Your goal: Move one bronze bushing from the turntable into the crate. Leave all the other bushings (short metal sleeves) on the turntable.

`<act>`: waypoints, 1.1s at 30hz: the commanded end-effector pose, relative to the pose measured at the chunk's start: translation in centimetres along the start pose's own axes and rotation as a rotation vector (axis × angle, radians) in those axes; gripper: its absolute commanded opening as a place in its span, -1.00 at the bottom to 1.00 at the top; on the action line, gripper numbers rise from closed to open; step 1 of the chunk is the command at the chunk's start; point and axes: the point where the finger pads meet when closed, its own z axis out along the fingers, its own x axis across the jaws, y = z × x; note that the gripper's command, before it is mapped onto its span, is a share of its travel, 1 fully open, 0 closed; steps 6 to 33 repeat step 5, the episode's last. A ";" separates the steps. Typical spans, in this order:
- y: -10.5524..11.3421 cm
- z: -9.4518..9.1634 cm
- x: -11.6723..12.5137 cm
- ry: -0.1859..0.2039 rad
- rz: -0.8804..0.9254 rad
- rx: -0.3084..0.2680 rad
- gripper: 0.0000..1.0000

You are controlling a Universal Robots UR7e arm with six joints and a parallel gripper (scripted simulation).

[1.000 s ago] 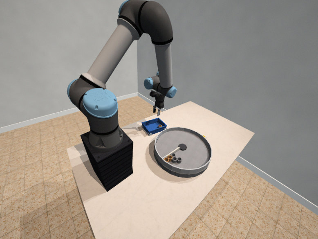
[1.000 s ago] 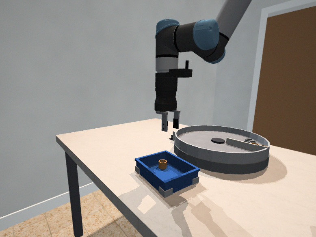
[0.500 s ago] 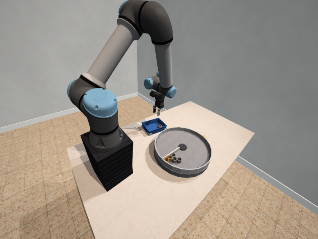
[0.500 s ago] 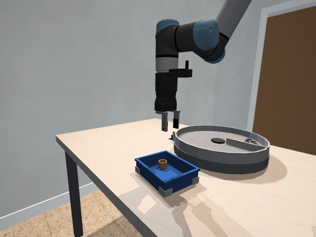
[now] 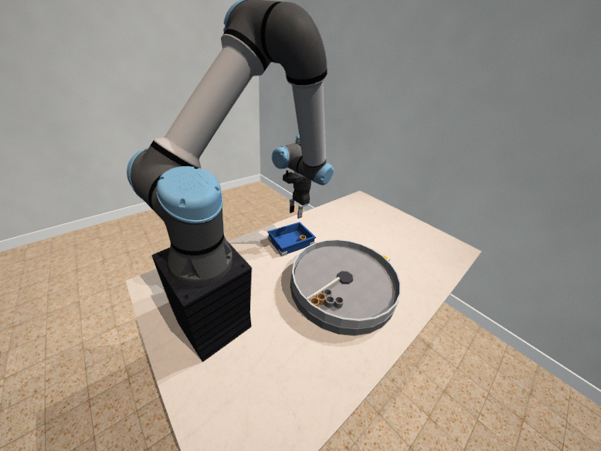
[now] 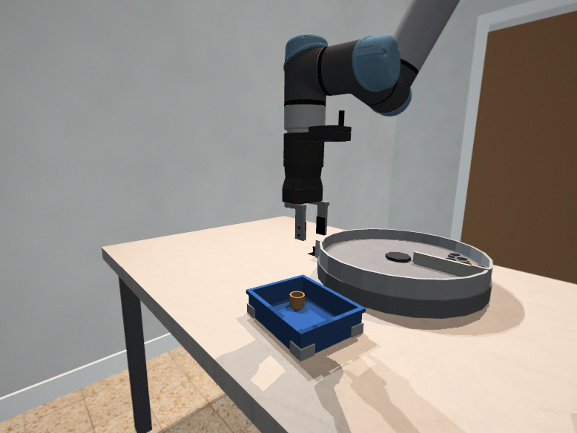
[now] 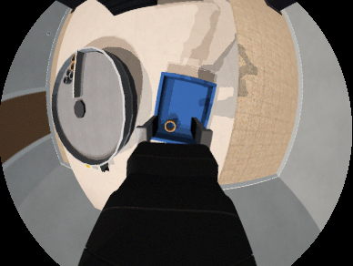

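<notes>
Where it stands upright in crate (image 6: 347, 310), bronze bushing (image 6: 297, 299) (short, hollow), claw (image 6: 311, 221) released, empty.

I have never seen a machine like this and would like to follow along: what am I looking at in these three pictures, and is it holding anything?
It is one jointed robot arm bolted to a black pedestal on a table. Two pictures look on from outside: one from high up, one from table height. The round one comes from a camera on the arm's wrist, looking down past its fingers. On the table sit a blue crate and a round grey turntable. One bronze bushing, a short metal sleeve, stands in the crate. More bushings, bronze and grey, remain on the turntable. The gripper hangs open above the table and holds nothing.
</notes>
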 end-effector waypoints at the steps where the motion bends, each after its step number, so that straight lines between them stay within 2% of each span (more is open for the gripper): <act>1: 0.1 -0.1 0.0 0.000 0.000 -0.002 1.00; 33: 0.1 -0.1 0.0 0.000 0.000 -0.002 1.00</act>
